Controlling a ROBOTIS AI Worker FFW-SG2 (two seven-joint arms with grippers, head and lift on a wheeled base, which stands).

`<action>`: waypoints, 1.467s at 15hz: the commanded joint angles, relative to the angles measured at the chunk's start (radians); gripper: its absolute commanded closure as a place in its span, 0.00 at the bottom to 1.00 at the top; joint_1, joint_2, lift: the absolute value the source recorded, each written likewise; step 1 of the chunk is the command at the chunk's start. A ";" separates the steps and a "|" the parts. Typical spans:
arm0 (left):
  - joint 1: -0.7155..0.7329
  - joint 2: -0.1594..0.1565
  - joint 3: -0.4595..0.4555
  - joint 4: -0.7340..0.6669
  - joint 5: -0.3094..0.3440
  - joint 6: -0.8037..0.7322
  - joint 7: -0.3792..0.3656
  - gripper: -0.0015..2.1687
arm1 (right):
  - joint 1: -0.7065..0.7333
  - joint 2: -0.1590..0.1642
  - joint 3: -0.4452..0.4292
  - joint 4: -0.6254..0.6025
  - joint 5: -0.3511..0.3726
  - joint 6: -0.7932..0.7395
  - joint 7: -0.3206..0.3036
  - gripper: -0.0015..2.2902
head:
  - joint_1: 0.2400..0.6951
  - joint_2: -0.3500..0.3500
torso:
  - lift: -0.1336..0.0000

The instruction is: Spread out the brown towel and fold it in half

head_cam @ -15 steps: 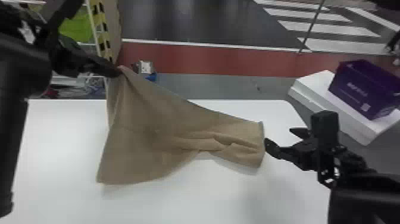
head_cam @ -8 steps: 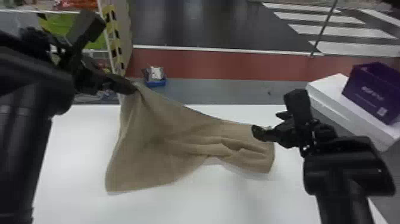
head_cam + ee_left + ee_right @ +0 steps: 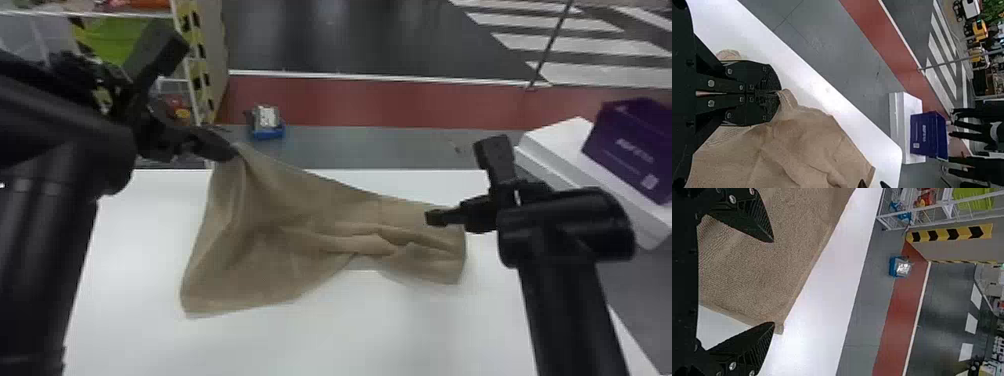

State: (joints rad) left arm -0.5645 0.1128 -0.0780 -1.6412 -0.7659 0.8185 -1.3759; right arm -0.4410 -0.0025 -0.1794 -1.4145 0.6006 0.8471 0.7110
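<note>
The exact bit of cloth gripped by the left gripper (image 3: 232, 152) is hidden between its two flat black fingers, which are closed together on a corner of the brown towel (image 3: 280, 215). In the head view the left arm is cut off by the left and bottom edges, and the purple box (image 3: 631, 150) by the right edge. One finger of the right gripper (image 3: 436, 217) is hard to make out there; the right wrist view shows both fingers standing wide apart with only air between the tips, near a towel corner. Whether either finger touches the cloth cannot be told.

The towel is of soft, finely ribbed cloth with a stitched hem. It rises in a peak to the left gripper over the table's far left part; the rest lies on the smooth white table (image 3: 400, 330), with long, uneven ridges running toward its squared right end, below the right gripper.
</note>
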 commanded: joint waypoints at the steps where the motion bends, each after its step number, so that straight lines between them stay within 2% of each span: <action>1: 0.002 0.001 0.000 0.004 -0.001 -0.003 0.001 0.79 | -0.039 -0.013 -0.058 0.031 -0.019 0.030 -0.004 0.06 | 0.86 0.35 | 0.00; 3: 0.002 0.001 0.000 0.009 -0.001 -0.012 0.001 0.79 | -0.097 -0.039 -0.103 0.121 -0.030 0.030 -0.013 0.07 | 0.85 0.33 | 0.00; 6: 0.006 0.002 0.000 0.009 -0.001 -0.015 0.001 0.79 | -0.142 -0.077 -0.123 0.215 -0.062 0.027 -0.041 0.08 | 0.85 0.28 | 0.00; 9: 0.008 0.002 0.001 0.009 0.000 -0.018 0.000 0.79 | -0.159 -0.096 -0.124 0.270 -0.068 0.002 -0.065 0.08 | 0.86 0.26 | 0.00; 15: 0.017 0.002 0.003 0.009 0.000 -0.031 -0.003 0.79 | -0.205 -0.099 -0.118 0.391 -0.067 -0.062 -0.114 0.09 | 0.86 0.25 | 0.00; 18: 0.020 0.002 0.004 0.007 0.002 -0.034 -0.005 0.79 | -0.206 -0.097 -0.106 0.416 -0.068 -0.078 -0.119 0.10 | 0.88 0.25 | 0.00; 20: 0.021 0.002 0.003 0.007 0.002 -0.034 -0.005 0.79 | -0.206 -0.094 -0.103 0.417 -0.071 -0.087 -0.119 0.14 | 0.89 0.26 | 0.00; 22: 0.029 0.002 0.000 0.006 0.002 -0.034 -0.005 0.79 | -0.206 -0.094 -0.097 0.419 -0.070 -0.090 -0.122 0.15 | 0.89 0.26 | 0.00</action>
State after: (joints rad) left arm -0.5395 0.1150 -0.0759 -1.6340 -0.7639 0.7847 -1.3806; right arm -0.6474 -0.0970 -0.2795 -0.9961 0.5301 0.7590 0.5905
